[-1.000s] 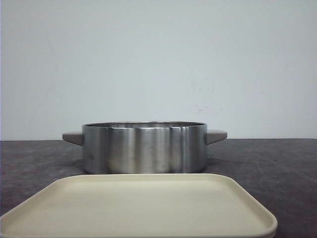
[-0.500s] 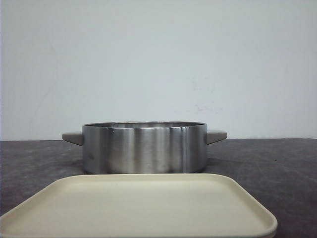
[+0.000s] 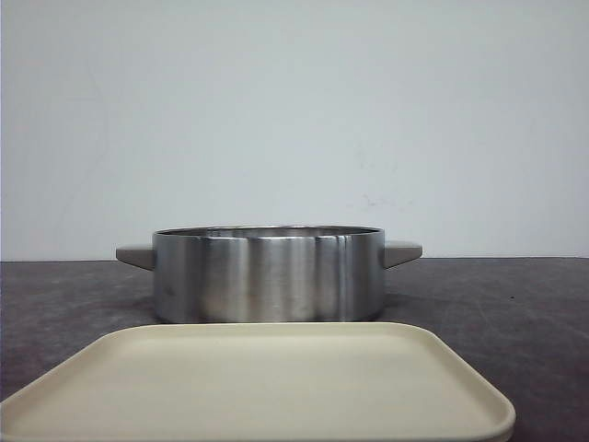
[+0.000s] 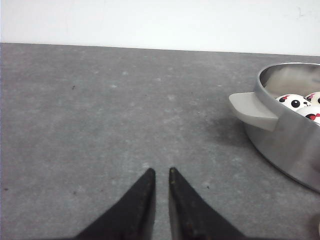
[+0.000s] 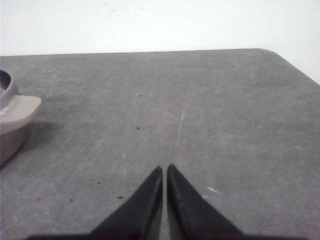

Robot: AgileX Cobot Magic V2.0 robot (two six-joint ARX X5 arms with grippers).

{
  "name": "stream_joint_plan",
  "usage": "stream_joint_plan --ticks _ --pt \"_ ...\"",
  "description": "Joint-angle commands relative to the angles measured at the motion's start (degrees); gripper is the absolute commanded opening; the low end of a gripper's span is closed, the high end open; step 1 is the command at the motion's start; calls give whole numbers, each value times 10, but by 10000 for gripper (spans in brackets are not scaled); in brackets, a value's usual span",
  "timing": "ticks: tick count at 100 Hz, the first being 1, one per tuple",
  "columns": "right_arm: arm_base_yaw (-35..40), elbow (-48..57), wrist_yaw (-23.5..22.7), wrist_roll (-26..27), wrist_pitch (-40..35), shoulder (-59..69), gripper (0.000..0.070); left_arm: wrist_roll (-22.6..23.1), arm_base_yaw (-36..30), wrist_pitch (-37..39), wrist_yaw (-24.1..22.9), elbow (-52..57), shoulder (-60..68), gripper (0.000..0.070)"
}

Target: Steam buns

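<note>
White buns with black panda faces lie inside a steel pot (image 4: 295,145); one bun (image 4: 294,101) shows whole, and two more (image 4: 312,114) peek in at the frame edge. In the front view the pot (image 3: 267,276) stands mid-table and its wall hides the buns. My left gripper (image 4: 161,170) hovers over bare table beside the pot's grey handle (image 4: 252,111), fingers nearly together with nothing between them. My right gripper (image 5: 164,166) is shut over bare table on the pot's other side, apart from its handle (image 5: 17,111).
A cream rectangular tray (image 3: 258,387) lies in front of the pot, nearest the camera. The dark grey table (image 5: 200,100) ends at a rounded far corner (image 5: 272,52) against a white wall. Neither arm shows in the front view.
</note>
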Motion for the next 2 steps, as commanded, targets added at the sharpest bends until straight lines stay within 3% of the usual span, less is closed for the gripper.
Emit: stream_joint_plan --ticks 1,2 --pt "-1 -2 0 -5 4 0 7 -1 -1 -2 1 -10 0 0" --pt "-1 -2 0 -5 4 0 7 -1 -1 -2 1 -10 0 0"
